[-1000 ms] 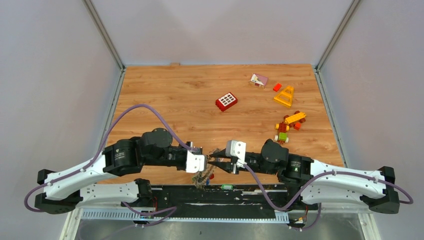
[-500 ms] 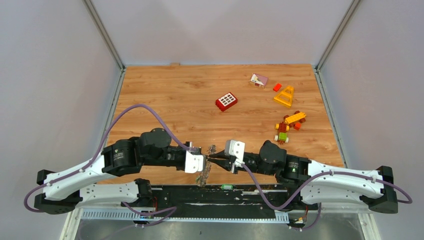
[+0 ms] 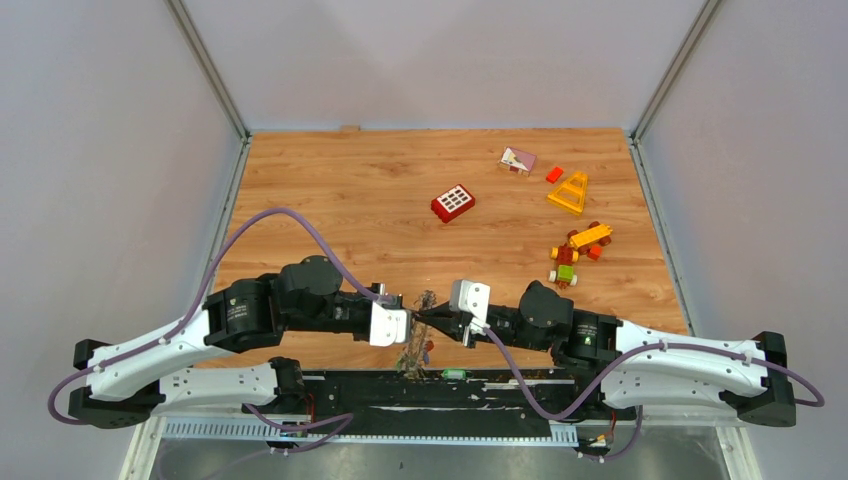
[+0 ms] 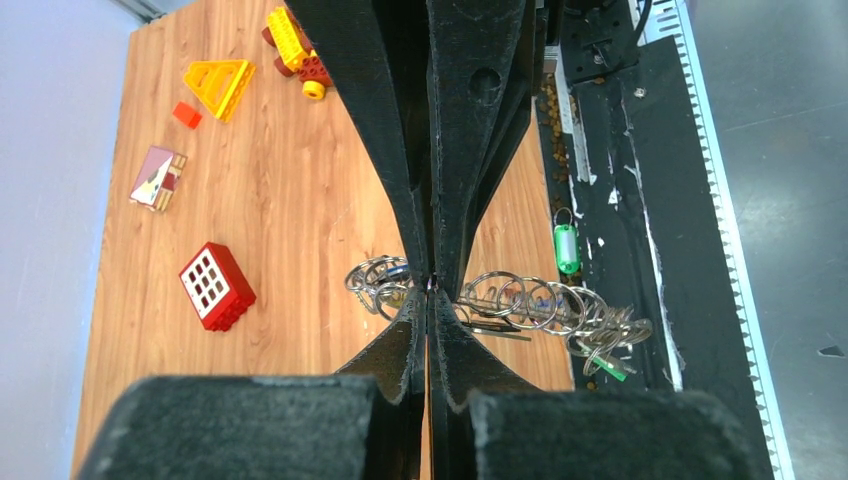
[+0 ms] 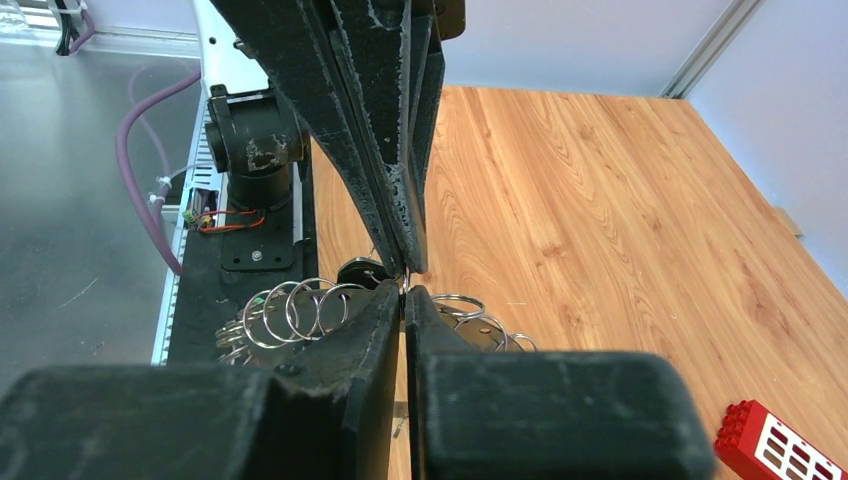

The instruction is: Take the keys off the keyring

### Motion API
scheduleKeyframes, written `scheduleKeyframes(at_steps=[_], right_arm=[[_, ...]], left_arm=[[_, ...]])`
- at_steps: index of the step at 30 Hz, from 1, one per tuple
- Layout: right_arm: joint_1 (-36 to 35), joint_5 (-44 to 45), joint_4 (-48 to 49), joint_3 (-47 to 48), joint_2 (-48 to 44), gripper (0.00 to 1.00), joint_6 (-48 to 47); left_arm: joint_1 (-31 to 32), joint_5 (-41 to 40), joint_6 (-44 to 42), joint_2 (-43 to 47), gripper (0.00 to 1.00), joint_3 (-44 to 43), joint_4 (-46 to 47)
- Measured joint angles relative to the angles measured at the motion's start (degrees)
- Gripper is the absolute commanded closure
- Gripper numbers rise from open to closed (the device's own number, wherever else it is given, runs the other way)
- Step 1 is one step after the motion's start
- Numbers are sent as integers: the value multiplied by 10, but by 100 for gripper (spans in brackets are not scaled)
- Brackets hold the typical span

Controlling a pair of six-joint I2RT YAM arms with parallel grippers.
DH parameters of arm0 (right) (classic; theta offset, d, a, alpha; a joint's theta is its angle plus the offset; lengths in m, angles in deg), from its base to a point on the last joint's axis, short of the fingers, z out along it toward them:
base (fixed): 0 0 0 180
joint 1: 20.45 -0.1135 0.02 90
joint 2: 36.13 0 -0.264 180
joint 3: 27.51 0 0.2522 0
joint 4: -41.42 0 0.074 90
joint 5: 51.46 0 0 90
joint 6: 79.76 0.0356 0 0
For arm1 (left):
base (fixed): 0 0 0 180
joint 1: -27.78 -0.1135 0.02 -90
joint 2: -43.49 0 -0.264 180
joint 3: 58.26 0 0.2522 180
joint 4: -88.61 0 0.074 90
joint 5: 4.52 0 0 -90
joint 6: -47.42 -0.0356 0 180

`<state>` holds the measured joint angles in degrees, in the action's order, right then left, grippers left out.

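Observation:
The keyring [image 3: 421, 303] hangs above the table's near edge between both grippers, which meet tip to tip. It carries several small silver split rings [image 4: 530, 300] [image 5: 300, 305]. The keys [image 3: 412, 355] dangle below as a dark bunch, mostly hidden among the rings. My left gripper [image 3: 408, 322] [image 4: 430, 291] is shut on the ring's wire. My right gripper [image 3: 421, 320] [image 5: 403, 292] comes from the opposite side, its jaws pressed together on the same wire right at the left fingertips. In each wrist view the other gripper's fingers [image 4: 440, 150] [image 5: 385, 150] point down from the top.
A red brick [image 3: 453, 203] [image 4: 216, 285] lies mid-table. At the back right are a pink tile [image 3: 517, 161], a small red block [image 3: 554, 174], a yellow triangle [image 3: 569, 192] and a toy vehicle [image 3: 575, 252]. A green tag [image 3: 455, 374] [image 4: 566, 247] lies on the black base plate [image 3: 520, 395].
The right gripper has barely moved and its jaws have narrowed onto the ring. The bunch of keys has swung slightly. The left gripper stays shut.

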<state>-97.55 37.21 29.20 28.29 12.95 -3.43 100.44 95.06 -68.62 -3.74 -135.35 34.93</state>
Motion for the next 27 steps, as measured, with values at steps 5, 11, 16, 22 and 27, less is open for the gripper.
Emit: scheduleKeyframes(at_steps=[5,11,16,22,27], right_arm=[[0,2,0,0,0,100,1],[0,2,1,-1,-1,100,-4],[0,3,1,-15,-5,100,-13],[0,4,0,-29,-6,100,-20],[0,5,9,-31,-16,100,-25]], left_arm=[[0,0,0,0,100,0,2],[0,0,1,1,80,0,5],[0,4,2,17,67,1,35],[0,3,7,43,64,15,62],[0,2,24,52,61,41,81]])
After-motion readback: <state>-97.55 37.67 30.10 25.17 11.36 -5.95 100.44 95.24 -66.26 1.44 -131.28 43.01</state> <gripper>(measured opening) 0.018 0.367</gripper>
